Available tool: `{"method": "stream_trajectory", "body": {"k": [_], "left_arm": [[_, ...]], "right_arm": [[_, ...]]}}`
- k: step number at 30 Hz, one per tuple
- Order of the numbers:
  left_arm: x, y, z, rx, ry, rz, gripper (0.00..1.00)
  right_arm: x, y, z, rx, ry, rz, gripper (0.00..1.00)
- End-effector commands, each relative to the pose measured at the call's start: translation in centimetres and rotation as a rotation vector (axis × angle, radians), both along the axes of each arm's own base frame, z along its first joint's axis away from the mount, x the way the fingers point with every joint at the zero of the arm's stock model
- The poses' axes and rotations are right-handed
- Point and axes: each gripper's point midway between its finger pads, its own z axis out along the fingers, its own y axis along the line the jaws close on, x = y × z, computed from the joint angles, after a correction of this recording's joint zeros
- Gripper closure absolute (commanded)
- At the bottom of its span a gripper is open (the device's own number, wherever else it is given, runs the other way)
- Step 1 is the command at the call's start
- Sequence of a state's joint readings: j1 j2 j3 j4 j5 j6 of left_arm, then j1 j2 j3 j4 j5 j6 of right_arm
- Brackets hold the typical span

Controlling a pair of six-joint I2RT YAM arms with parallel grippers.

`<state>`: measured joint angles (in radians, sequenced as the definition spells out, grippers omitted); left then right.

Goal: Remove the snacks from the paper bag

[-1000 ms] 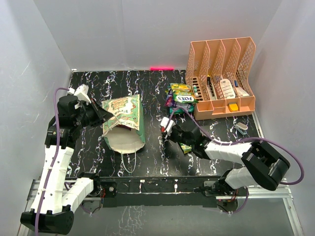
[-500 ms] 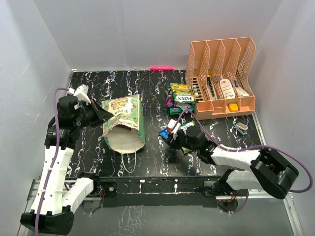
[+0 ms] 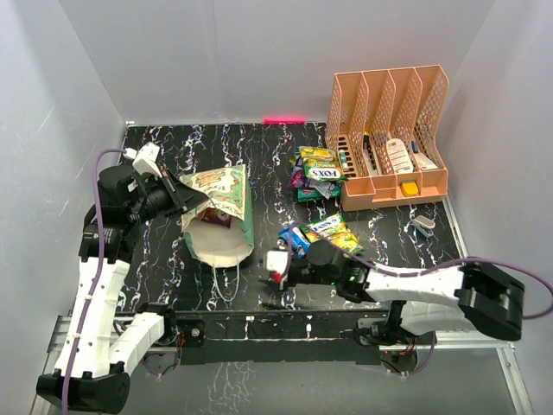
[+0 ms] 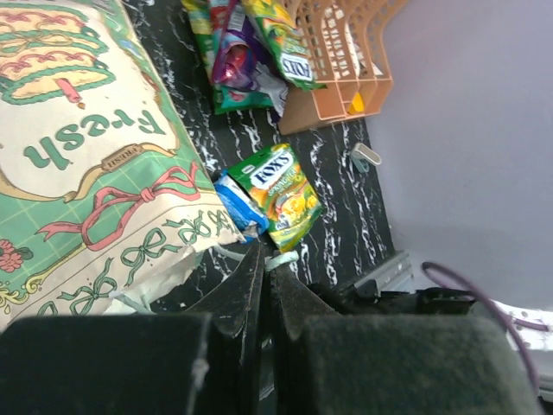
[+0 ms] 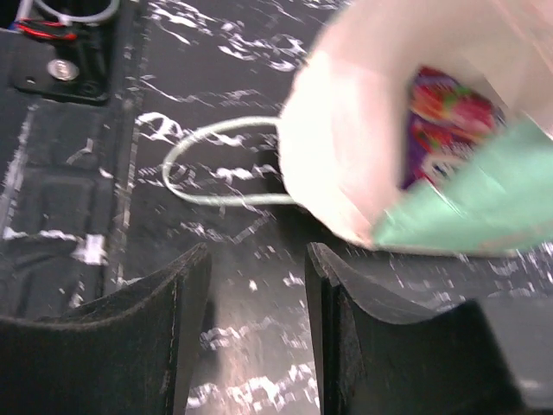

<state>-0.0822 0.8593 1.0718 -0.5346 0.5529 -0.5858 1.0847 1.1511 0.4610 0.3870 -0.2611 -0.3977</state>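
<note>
- The peach organizer (image 3: 389, 112) stands at the far right of the black marbled table (image 3: 173, 147). A heap of packets (image 3: 316, 171) lies just beside its left end, and a small grey clip-like thing (image 3: 423, 225) lies near the right edge.
- Two more snacks lie touching each other between bag and organizer, just beyond my right arm: a green-yellow FOX'S packet (image 3: 333, 229) and a blue packet (image 3: 295, 240).
- The paper bag (image 3: 226, 194) lies on its side left of centre, mouth toward the near edge.
- Only bare table and the bag's white string handle (image 3: 226, 281) lie between my right claw and that mouth.
- The right claw (image 3: 276, 266) sits low near the front edge, pointing left at the bag. Its jaws stand partly apart, with nothing between them and nothing touched.
- The left claw (image 3: 180, 195) has its fingers pressed together, pinching the bag's upper string handle on the far-left side and holding that side up.
- The right wrist camera looks into the bag, where I see a blurred pink-purple packet (image 5: 449, 121). From the top it is a dark red packet.
- The left wrist camera shows the "Fresh" print on the cream panel, but not the interior.
</note>
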Motion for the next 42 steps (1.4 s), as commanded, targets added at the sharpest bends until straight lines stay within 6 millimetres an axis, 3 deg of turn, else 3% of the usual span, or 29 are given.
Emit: {"method": "stream_trajectory", "body": {"k": [1,5,6,7,8,10,12,24,33,42], "left_arm": [[-0.9,-1.8,2.0,-0.082,-0.059,-0.11,1.0],[-0.9,-1.8,2.0,-0.079,-0.059,-0.115,1.0],[-0.9,-1.8,2.0,-0.08,-0.058,-0.116,1.0],[-1.0,-1.8,2.0,-0.078,-0.057,-0.116,1.0],[-1.0,-1.8,1.9,-0.078,-0.054,-0.118,1.0],[-1.0,-1.9,1.8,-0.076,-0.049,-0.119,1.0],[-1.1,-1.8,1.7,-0.073,-0.04,-0.117,1.0],[-1.5,-2.1,2.0,-0.083,-0.066,-0.134,1.0],[-1.7,-2.2,2.5,-0.084,-0.075,-0.146,1.0],[-1.9,-2.4,2.6,-0.076,-0.069,-0.156,1.0]], "right_arm": [[-0.8,5.5,4.2,0.098,-0.183,0.061,0.5],[0.5,9.6,3.8,0.072,-0.29,0.033,0.49],[1.5,10.6,4.4,0.082,-0.32,0.006,0.49],[2.5,11.5,3.3,0.055,-0.346,-0.02,0.49],[3.7,12.0,4.0,0.052,-0.391,-0.064,0.48],[6.5,12.9,1.8,-0.026,-0.459,-0.157,0.47],[8.7,13.1,1.3,-0.059,-0.54,-0.217,0.46],[16.3,13.2,-3.4,-0.226,-0.668,-0.212,0.43],[18.9,13.4,-6.6,-0.344,-0.767,-0.197,0.41],[23.5,15.3,-4.5,-0.284,-0.873,-0.308,0.37]]}}
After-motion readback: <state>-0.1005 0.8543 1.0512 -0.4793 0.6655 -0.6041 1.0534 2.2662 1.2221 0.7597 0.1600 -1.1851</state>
